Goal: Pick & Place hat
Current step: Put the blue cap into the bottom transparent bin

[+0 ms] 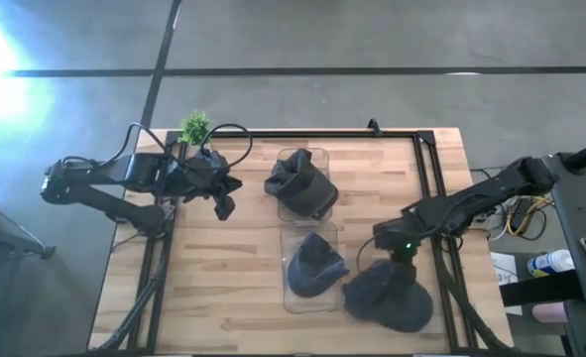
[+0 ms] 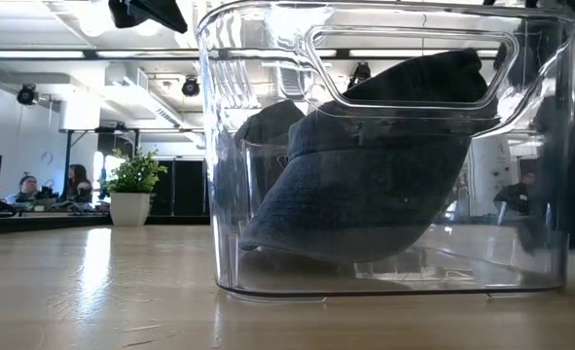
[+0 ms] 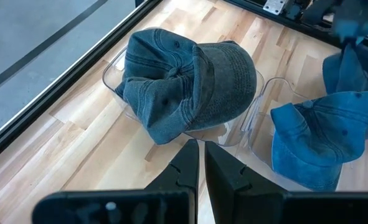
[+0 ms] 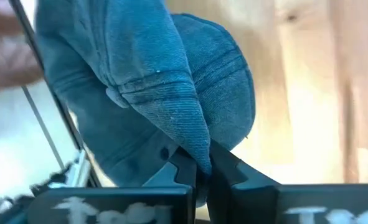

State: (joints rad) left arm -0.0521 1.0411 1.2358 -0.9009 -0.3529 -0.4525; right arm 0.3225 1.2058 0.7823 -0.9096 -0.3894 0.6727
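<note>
Three blue-grey denim caps show. One cap (image 1: pixel 300 184) sits in the far clear bin (image 1: pixel 322 152). A second cap (image 1: pixel 314 264) lies in the near clear bin (image 1: pixel 291 294), which the low view shows close up with that cap (image 2: pixel 365 194) inside. The third cap (image 1: pixel 392 295) is on the table's near right part, with my right gripper (image 1: pixel 397 250) shut on its far edge. My left gripper (image 1: pixel 223 205) hovers shut left of the far bin, touching nothing; its wrist view looks at the far cap (image 3: pixel 184 81). My right gripper (image 4: pixel 202 177) pinches a raised fold of the cap's cloth (image 4: pixel 193 146) between its two fingers. It comes slanting down from the table's right side. The crown with its top button (image 4: pixel 115 96) spreads beyond the fingers. Whether the cap is lifted clear, I cannot tell.
A small potted plant (image 1: pixel 195 126) stands at the table's far left corner, by the left arm. A black frame rail (image 1: pixel 322 132) runs along the far edge and down both sides. Bare wood lies near left of the bins (image 1: pixel 203 288).
</note>
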